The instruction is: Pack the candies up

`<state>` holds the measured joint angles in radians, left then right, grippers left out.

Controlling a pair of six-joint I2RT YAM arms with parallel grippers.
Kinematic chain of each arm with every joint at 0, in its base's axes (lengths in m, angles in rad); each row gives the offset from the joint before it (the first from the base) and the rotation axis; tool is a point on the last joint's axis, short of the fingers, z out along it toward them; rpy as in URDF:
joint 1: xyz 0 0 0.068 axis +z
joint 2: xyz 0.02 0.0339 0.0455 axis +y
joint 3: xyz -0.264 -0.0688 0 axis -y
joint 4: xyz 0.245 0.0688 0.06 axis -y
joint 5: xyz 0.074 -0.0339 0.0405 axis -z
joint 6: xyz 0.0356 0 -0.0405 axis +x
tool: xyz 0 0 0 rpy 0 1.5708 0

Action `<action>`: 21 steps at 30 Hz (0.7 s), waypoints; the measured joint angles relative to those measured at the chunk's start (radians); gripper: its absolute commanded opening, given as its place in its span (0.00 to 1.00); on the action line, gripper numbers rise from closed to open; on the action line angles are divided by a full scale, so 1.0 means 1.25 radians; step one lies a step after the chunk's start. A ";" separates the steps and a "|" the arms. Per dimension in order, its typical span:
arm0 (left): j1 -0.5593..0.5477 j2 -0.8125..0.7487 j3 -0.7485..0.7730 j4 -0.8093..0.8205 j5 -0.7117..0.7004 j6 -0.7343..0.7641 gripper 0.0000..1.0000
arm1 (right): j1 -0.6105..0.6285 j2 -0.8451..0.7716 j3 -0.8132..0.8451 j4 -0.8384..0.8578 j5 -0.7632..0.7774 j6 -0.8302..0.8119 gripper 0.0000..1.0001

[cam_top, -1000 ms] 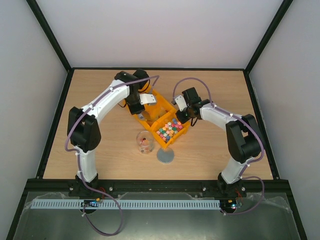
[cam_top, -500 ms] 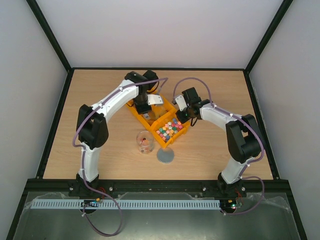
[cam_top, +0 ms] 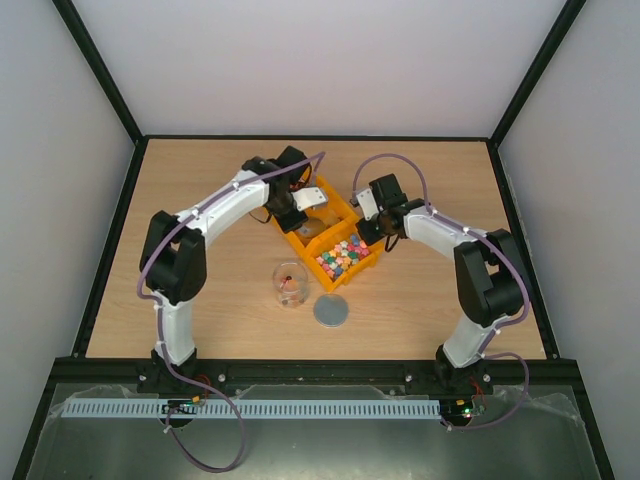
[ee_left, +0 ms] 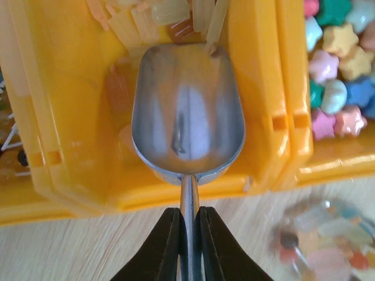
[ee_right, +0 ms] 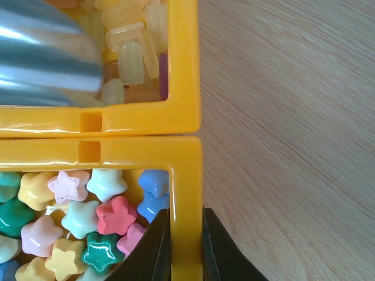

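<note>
The left claw (ee_left: 188, 240) is clamping the handle of the silver scoop (ee_left: 187, 111). The scoop's empty bowl is reaching into a yellow bin (ee_left: 258, 88), just below the amber candies (ee_left: 164, 14) at the frame's top. The right claw (ee_right: 184, 240) is pinching the wall of the neighbouring bin (ee_right: 186, 175), which is holding the pastel star candies (ee_right: 88, 216) at lower left. In the overhead view, a clear cup (cam_top: 289, 285) is standing at the centre of the worktop (cam_top: 200, 190).

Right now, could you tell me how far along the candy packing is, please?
Early on. Done: the clear cup holds some candies. In hand: the left gripper is shut on the scoop, whose empty bowl points into the pale amber pieces, while the right gripper pinches a wall of the yellow bins. Left: the bins look well stocked, and the grey disc lies beside the cup.
</note>
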<state>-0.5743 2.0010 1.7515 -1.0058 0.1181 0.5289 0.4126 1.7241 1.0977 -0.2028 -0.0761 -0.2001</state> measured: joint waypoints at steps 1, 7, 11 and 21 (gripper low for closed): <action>0.003 -0.016 -0.040 0.045 0.014 -0.019 0.02 | -0.001 -0.001 -0.002 0.001 -0.001 0.001 0.01; 0.007 -0.024 -0.166 0.296 0.090 -0.106 0.02 | -0.002 -0.006 -0.009 0.010 0.001 0.002 0.01; 0.011 -0.024 -0.181 0.333 0.108 -0.129 0.02 | -0.006 -0.007 -0.013 0.014 0.003 0.004 0.01; 0.064 -0.065 -0.356 0.557 0.211 -0.170 0.02 | -0.012 -0.007 -0.013 0.017 0.018 0.023 0.01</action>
<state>-0.4942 1.9194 1.3060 -0.3096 0.3820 0.3164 0.3981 1.7149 1.0817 -0.1818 -0.0540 -0.1711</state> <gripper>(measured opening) 0.092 0.103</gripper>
